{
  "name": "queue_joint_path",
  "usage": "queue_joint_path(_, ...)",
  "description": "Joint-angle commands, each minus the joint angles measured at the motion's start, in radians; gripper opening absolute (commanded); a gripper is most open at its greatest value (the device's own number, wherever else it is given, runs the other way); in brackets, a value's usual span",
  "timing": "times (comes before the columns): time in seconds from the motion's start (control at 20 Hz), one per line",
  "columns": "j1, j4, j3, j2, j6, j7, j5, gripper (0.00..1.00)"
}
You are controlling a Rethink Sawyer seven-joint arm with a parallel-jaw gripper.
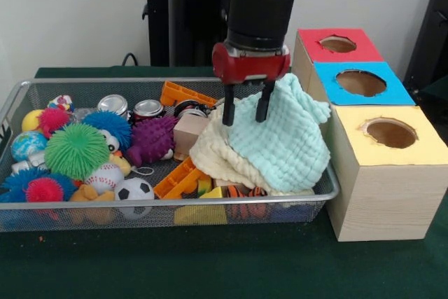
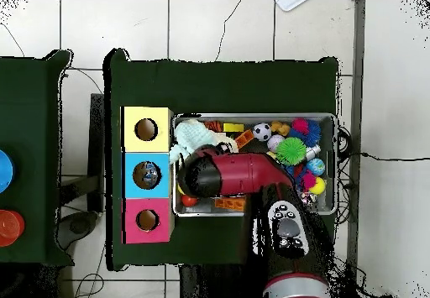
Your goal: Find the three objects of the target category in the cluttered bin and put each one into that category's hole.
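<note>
Gripper (image 1: pixel 248 112): we find its jaws open at the mint cloth (image 1: pixel 283 141), bin's right end, boxes (image 1: pixel 381 173) lying rightward.

A dark green cloth covers the desk (image 1: pixel 210 264), which fills the lower part of the front view. Behind it, across the top of the frame, stands a plain pale wall (image 1: pixel 70 12). The overhead view shows a floor of large white tiles (image 2: pixel 218 26) with dark grout lines and thin cables trailing across it. At the left edge of that view sits a second green-covered desk (image 2: pixel 34 143), apart from the first.
</note>
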Motion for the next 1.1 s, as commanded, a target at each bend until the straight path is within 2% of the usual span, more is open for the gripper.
queue_joint_path(0.05,-0.054,-0.075,0.016,0.210,-0.050,0.171,0.029,1.00)
queue_joint_path(0.2,-0.067,-0.127,0.041,0.308,-0.140,0.168,0.020,1.00)
queue_joint_path(0.4,-0.033,-0.249,0.006,0.447,-0.215,0.191,0.020,1.00)
queue_joint_path(0.6,0.000,-0.306,-0.034,0.498,-0.192,0.204,0.052,1.00)
queue_joint_path(0.65,0.010,-0.313,-0.045,0.497,-0.145,0.193,0.056,1.00)
queue_joint_path(0.7,0.013,-0.301,-0.051,0.492,-0.148,0.197,0.075,0.00)
queue_joint_path(1.0,0.018,-0.259,-0.061,0.432,-0.021,0.182,0.102,0.00)
queue_joint_path(1.1,-0.003,-0.194,-0.059,0.301,0.075,0.120,0.089,0.00)
